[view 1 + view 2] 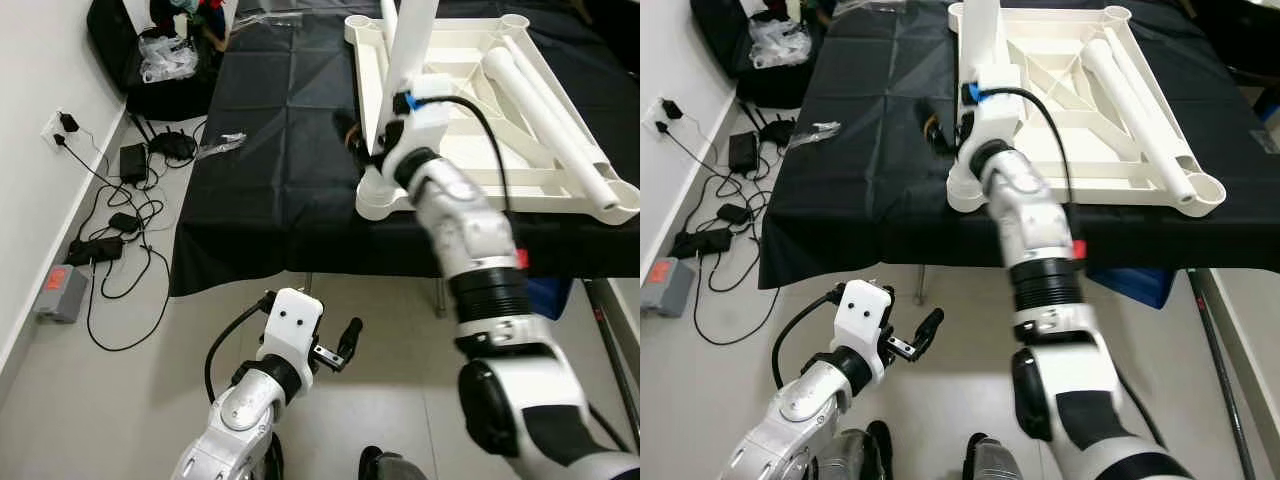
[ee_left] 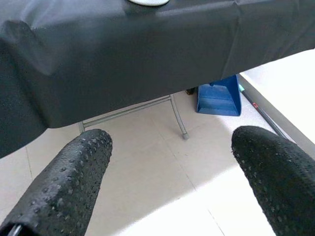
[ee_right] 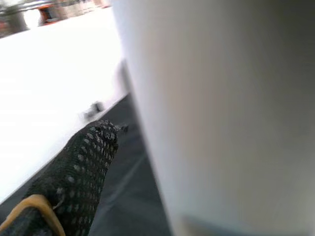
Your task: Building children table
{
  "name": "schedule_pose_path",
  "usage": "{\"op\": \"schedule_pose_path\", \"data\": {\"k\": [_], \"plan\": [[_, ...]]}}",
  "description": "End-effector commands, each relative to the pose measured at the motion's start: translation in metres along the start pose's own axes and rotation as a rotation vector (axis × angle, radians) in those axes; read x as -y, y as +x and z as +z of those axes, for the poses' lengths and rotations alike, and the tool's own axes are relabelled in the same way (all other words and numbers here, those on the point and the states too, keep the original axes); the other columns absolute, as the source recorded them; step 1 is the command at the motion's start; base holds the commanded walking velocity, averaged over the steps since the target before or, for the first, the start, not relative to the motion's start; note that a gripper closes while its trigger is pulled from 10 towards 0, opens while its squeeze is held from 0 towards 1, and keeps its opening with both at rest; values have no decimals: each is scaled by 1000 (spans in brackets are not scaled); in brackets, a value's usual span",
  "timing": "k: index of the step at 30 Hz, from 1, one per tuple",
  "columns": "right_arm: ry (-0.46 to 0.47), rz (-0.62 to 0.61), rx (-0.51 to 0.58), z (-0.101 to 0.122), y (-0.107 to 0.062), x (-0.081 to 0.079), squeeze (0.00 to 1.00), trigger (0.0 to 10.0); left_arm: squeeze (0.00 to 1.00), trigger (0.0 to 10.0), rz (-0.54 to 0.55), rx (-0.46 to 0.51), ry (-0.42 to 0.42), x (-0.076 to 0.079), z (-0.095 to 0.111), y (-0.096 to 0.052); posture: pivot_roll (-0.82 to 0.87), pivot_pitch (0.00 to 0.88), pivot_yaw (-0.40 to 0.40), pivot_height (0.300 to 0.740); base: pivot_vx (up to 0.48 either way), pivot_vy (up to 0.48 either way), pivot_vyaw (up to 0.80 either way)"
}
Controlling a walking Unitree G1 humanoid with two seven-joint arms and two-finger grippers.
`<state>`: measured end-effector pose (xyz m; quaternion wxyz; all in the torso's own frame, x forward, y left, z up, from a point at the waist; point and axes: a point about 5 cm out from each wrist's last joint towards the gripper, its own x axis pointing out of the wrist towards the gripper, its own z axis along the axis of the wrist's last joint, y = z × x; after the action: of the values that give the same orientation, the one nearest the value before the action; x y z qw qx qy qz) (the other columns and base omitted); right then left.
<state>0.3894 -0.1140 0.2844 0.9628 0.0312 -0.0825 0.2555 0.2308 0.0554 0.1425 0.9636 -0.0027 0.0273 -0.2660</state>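
Right end effector is open around the upright white leg low near its corner socket, looking like light, stiff, slick plastic, while the left end effector is hanging wide open.

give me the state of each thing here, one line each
white table top: upside down on the black-covered table
upright leg: standing in the near-left corner socket, right gripper open around it
two loose legs: lying on the underside
left gripper: open, holding nothing, low over the floor
black cloth: spread, hanging over the edge
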Motion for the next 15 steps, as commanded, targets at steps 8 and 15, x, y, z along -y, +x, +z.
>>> {"op": "schedule_pose_path", "data": {"k": [8,15], "plan": [[35,300,-12,9,-8,8,0,10000,0,10000,4,-17,1,-1,-3,-2,160,249,-31,740,0,0,0],[-33,429,31,24,-5,14,0,10000,0,10000,5,-16,1,-1,-3,-2,164,249,-35,740,0,0,0]]}}
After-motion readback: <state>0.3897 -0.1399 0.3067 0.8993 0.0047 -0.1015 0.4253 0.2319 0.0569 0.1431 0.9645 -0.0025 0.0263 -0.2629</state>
